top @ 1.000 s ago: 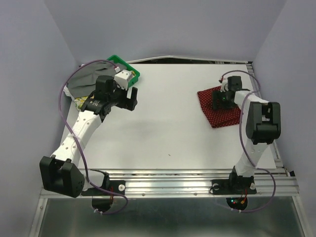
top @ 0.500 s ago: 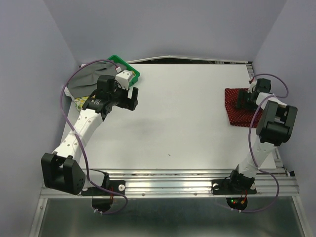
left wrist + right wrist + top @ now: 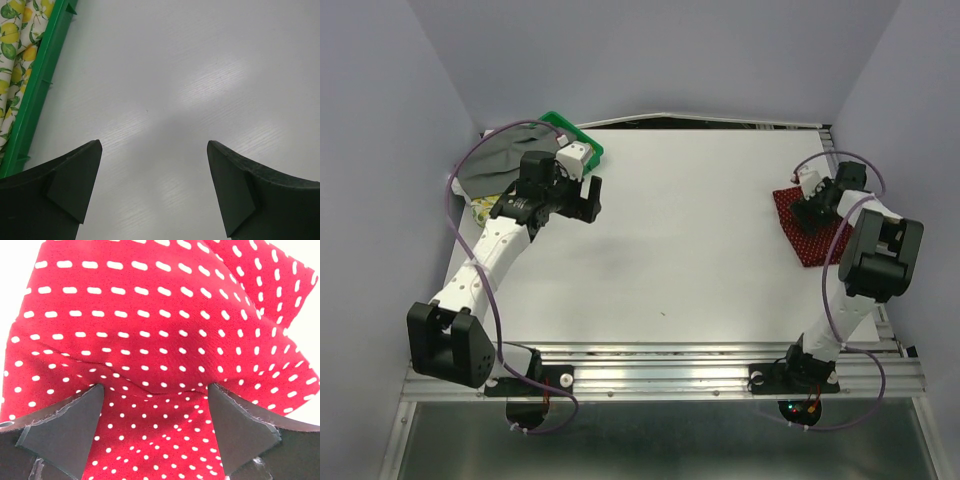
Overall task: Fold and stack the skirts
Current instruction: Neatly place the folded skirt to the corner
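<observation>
The dark red skirt with white dots lies folded at the table's right edge. My right gripper rests on it with its jaws wide apart. In the right wrist view the red cloth fills the frame, bunched in a ridge between the spread fingers of that gripper. The grey skirt lies at the far left corner, with the lemon-print skirt beside it, also seen in the left wrist view. My left gripper is open and empty over bare table.
A green plastic tray stands at the back left, partly under the grey skirt; its rim shows in the left wrist view. The table's right edge runs close by the red skirt. Purple cables loop over both arms.
My right gripper has slid the red skirt rightward to the table's right edge and turned it a little. The left arm has barely moved.
</observation>
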Available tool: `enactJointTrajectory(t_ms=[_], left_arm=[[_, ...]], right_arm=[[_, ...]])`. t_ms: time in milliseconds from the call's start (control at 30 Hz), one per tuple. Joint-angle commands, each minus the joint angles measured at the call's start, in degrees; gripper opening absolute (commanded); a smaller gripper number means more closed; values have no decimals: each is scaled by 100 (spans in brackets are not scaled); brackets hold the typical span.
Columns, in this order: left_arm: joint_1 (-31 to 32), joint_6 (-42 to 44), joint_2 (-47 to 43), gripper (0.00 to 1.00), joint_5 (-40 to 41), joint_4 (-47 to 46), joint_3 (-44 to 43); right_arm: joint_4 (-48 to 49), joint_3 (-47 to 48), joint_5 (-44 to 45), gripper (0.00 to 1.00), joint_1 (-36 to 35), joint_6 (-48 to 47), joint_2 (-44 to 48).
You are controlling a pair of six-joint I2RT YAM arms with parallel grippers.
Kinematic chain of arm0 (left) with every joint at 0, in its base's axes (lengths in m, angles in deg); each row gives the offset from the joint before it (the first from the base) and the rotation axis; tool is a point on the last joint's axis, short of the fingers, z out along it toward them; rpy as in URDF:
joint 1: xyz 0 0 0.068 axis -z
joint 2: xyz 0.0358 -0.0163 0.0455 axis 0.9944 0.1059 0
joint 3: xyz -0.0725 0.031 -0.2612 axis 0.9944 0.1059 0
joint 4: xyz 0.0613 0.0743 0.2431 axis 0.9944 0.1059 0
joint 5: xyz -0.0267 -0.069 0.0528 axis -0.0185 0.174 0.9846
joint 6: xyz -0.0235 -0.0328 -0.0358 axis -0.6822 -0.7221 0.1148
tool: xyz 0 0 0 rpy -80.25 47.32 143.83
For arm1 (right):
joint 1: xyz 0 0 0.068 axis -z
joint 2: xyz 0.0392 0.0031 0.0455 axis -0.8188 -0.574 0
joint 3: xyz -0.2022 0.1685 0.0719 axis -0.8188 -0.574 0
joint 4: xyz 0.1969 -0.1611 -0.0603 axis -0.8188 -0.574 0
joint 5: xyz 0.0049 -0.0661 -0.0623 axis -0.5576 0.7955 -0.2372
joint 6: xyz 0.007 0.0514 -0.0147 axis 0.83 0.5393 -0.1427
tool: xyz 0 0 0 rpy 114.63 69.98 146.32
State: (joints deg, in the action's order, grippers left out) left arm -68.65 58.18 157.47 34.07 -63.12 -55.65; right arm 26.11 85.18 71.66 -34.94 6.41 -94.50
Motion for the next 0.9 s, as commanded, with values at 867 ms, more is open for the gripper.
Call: enactJointTrajectory(t_ms=[867], left_arm=[[-59,78,-176,99,-290,-457,-14]], right_arm=[[-2429,37,2262,100,-421,7651,1740]])
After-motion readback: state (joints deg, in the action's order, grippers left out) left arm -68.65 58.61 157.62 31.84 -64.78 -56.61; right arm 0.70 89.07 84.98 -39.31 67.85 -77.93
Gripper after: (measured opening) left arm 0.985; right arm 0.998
